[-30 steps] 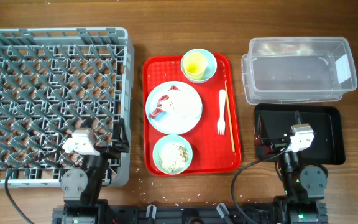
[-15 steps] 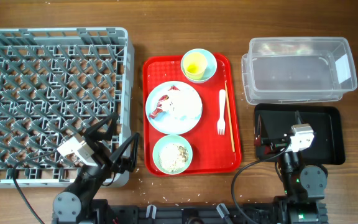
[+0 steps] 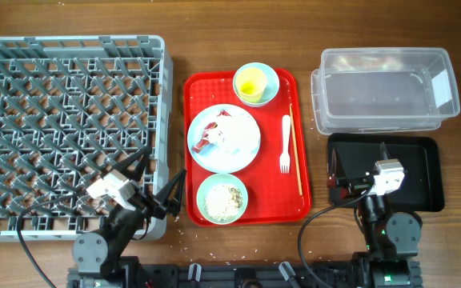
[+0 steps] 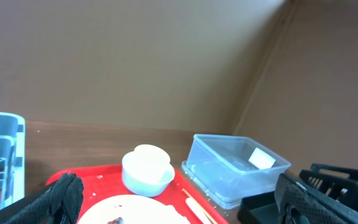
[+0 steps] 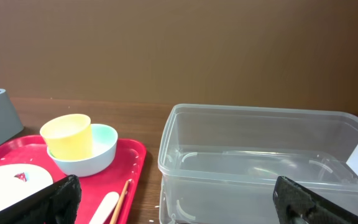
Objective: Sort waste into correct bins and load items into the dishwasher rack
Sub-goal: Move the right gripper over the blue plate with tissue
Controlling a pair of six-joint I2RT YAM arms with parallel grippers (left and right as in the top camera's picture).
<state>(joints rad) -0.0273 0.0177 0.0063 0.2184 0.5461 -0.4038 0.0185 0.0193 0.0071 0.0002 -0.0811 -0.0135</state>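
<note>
Spread wide and holding nothing, the jaws of the left gripper (image 3: 165, 162) hung over the near right corner of the grey dishwasher rack (image 3: 62, 120), angled toward the red tray (image 3: 194, 90) just beside it. The right gripper (image 3: 336, 174) hovered equally open above the shallow black tray (image 3: 422, 172), with the clear plastic tub (image 3: 382, 88) beyond it. Everything to be sorted lay on the red tray between rack and bins. A pale blue plate (image 3: 245, 144) sat in the middle carrying a red snack wrapper (image 3: 209, 138) and crumpled white tissue (image 3: 229, 128). The near bowl (image 3: 222, 198) held rice-like scraps (image 3: 226, 196). The yellow cup (image 3: 250, 82) was nested in the far bowl (image 3: 271, 78), and the white plastic fork (image 3: 285, 146) lay beside the wooden chopsticks (image 3: 295, 152) along the right side. The wrapper looked light, crinkly and probably slick, so a pinch on a raised fold would likely serve best. The tissue should be soft and compress easily under a pinch through its bulk. Plate and bowls seemed rigid and smooth, likely best taken by the rim with one finger inside, and the near bowl would need tipping out before racking. The cup looked light and might drag its bowl along. Fork and chopsticks lay flat and thin, so they would be awkward to get under, and the chopsticks were apt to roll.
</note>
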